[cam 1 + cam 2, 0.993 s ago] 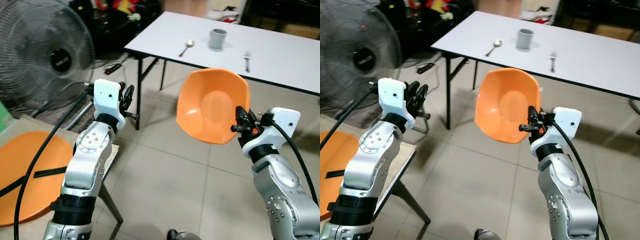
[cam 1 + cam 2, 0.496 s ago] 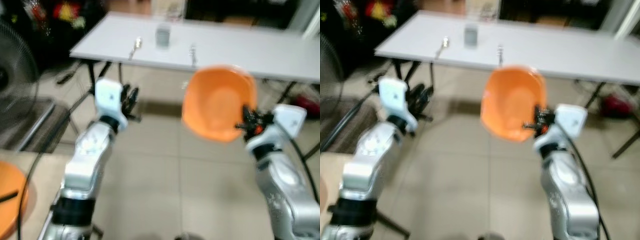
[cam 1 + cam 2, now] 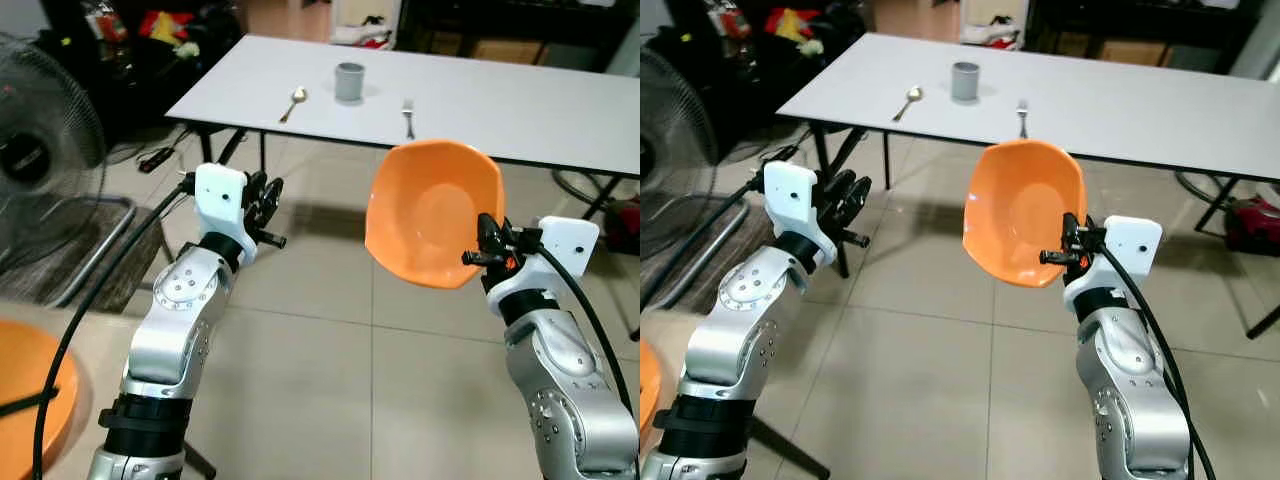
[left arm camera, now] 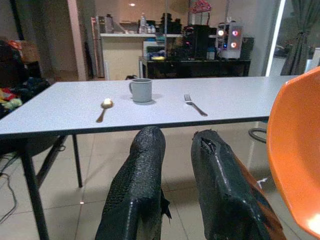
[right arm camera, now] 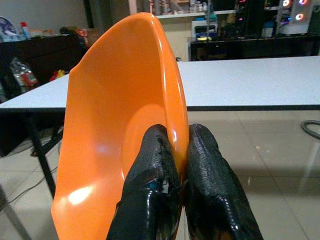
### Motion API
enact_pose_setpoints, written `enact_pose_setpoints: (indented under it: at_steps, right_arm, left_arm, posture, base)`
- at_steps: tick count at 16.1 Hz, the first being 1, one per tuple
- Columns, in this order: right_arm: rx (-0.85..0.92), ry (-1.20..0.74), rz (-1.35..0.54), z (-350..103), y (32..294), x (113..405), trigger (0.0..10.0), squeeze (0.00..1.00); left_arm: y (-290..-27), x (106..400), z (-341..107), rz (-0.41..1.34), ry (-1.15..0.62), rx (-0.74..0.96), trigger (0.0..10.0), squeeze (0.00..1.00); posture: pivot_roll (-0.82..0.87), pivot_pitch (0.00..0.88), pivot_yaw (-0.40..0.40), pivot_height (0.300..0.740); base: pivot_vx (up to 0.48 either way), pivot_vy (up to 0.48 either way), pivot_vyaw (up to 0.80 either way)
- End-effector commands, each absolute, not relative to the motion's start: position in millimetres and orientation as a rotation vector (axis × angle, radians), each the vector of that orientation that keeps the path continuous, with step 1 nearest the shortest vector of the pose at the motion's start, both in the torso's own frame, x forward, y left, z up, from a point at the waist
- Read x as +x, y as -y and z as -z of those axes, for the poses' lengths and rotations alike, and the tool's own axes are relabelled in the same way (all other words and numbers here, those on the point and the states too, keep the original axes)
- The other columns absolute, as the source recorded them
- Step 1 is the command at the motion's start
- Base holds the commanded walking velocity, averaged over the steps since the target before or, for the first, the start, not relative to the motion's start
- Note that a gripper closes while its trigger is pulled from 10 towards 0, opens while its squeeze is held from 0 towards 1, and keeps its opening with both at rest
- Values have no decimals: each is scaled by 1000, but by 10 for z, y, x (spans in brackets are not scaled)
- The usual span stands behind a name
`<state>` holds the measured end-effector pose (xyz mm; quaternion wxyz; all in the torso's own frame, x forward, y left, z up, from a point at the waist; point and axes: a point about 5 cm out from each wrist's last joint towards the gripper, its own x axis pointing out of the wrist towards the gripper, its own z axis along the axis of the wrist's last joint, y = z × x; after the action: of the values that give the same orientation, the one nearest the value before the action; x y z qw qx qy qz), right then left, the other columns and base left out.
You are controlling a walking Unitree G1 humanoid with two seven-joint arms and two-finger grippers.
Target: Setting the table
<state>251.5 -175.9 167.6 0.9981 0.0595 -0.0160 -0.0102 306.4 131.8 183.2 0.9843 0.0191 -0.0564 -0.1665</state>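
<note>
The right gripper pinches the rim of the orange bowl, carried on edge in the air short of the desk; the bowl is plain glossy plastic, empty, wavy-rimmed; the left gripper holds nothing, fingers a narrow gap apart. Risk, as judged: the thin rim grip may slip on the smooth plastic, or the tilted bowl may strike the desk edge on approach; on the desk a spoon, cup and fork could be knocked.
</note>
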Motion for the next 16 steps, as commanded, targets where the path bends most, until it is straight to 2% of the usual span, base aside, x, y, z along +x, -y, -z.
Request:
enact_pose_setpoints:
  at_steps: [1, 3, 7, 14, 16]
  right_arm:
    - [110, 75, 5, -1751, 1739, 2520, 10000, 0]
    - [120, 72, 3, -1747, 1737, 2521, 10000, 0]
    - [145, 77, 2, -1757, 1737, 2531, 10000, 0]
    - [135, 83, 6, -1762, 1740, 2521, 10000, 0]
    - [82, 82, -32, -1784, 1712, 2518, 10000, 0]
  left_arm:
    - [-1342, 3081, -1810, 323, 96, 49, 10000, 0]
    - [-1344, 3079, -1808, 324, 95, 47, 10000, 0]
    - [-1310, 3080, -1815, 336, 101, 41, 10000, 0]
    - [-1297, 3092, -1812, 344, 100, 55, 10000, 0]
    - [-1350, 3080, -1788, 335, 90, 62, 10000, 0]
  posture:
    - [-67, 0, -35, 740]
    - [-65, 0, -37, 740]
    - [-69, 0, -36, 740]
    - [-71, 0, -30, 740]
    - [-71, 0, -31, 740]
  base:
    - [322, 0, 0]
    - [326, 0, 0]
    - [337, 0, -800]
    - [329, 0, 0]
    - [315, 0, 0]
